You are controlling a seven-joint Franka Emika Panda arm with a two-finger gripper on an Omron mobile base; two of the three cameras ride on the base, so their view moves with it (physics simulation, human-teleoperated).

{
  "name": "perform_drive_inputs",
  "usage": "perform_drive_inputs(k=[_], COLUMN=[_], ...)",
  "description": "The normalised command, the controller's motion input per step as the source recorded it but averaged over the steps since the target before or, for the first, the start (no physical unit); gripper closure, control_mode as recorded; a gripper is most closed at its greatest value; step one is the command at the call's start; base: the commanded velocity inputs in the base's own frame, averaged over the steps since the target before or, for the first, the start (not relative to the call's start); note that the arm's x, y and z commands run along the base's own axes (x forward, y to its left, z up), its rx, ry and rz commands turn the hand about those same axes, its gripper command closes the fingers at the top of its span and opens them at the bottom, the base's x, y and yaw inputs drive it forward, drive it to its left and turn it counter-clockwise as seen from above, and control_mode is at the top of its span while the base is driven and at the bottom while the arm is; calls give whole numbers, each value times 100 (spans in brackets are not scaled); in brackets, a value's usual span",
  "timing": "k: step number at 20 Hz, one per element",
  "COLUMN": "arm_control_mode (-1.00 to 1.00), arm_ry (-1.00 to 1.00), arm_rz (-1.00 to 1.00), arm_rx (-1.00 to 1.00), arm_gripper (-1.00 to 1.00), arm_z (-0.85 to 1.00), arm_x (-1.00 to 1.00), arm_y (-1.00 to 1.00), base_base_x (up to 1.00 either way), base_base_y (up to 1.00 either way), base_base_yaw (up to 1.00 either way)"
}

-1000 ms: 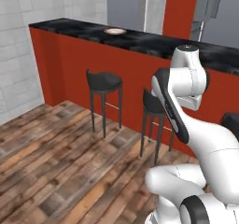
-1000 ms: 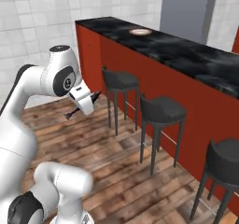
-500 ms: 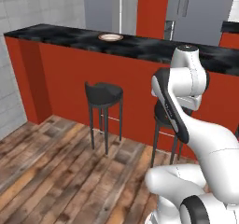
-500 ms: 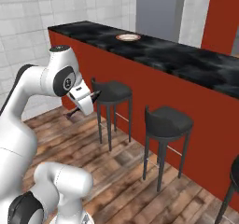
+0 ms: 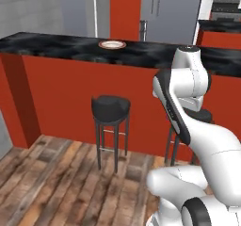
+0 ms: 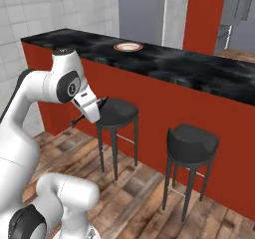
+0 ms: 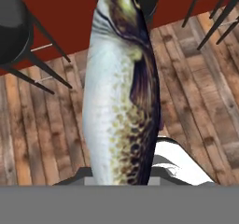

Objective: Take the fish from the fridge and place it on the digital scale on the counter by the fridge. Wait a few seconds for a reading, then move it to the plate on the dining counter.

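A: Where is the fish (image 7: 122, 83)?

B: In the hand view it runs lengthwise up from the bottom — pale belly, speckled brown flank, dark back — over the wooden floor (image 7: 196, 83). In the right base view a thin dark shape sticks out either side of the gripper (image 6: 90, 108), which fits the fish held crosswise there.

A: So the gripper is clamped on it?

B: It looks that way: the fish rises from where the fingertips would be and hangs above the floor with nothing else under it. The fingertips themselves are hidden behind it, so I cannot see the pads touching.

A: And the plate (image 5: 112, 44)?

B: On the dining counter (image 5: 56, 44), the long black marbled top over the plain red front. It is white with a red-brown rim and sits well apart from the gripper, higher up and farther back.

A: What stands between?

B: 2 black round stools (image 6: 117, 112) against the red panel in the right base view; the gripper hangs just beside the nearer 1.

A: Behind the counter?

B: A tall grey fridge (image 5: 172, 13) beside a red column.
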Motion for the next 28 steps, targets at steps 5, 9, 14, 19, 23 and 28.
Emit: perform_drive_inputs(k=[5, 9, 14, 19, 23, 28], arm_control_mode=[100, 100, 100, 100, 100, 100], arm_ry=[0, 0, 0, 0, 0, 0], arm_rz=[0, 0, 0, 0, 0, 0], arm_rx=[0, 0, 0, 0, 0, 0], arm_gripper=[100, 100, 100, 100, 100, 100], arm_z=[0, 0, 0, 0, 0, 0], arm_x=[0, 0, 0, 0, 0, 0], arm_y=[0, 0, 0, 0, 0, 0], base_base_x=[84, 76, 72, 68, 69, 79], base_base_y=[75, 69, 61, 43, 42, 48], base_base_yaw=[-36, -35, -35, -33, -31, -31])
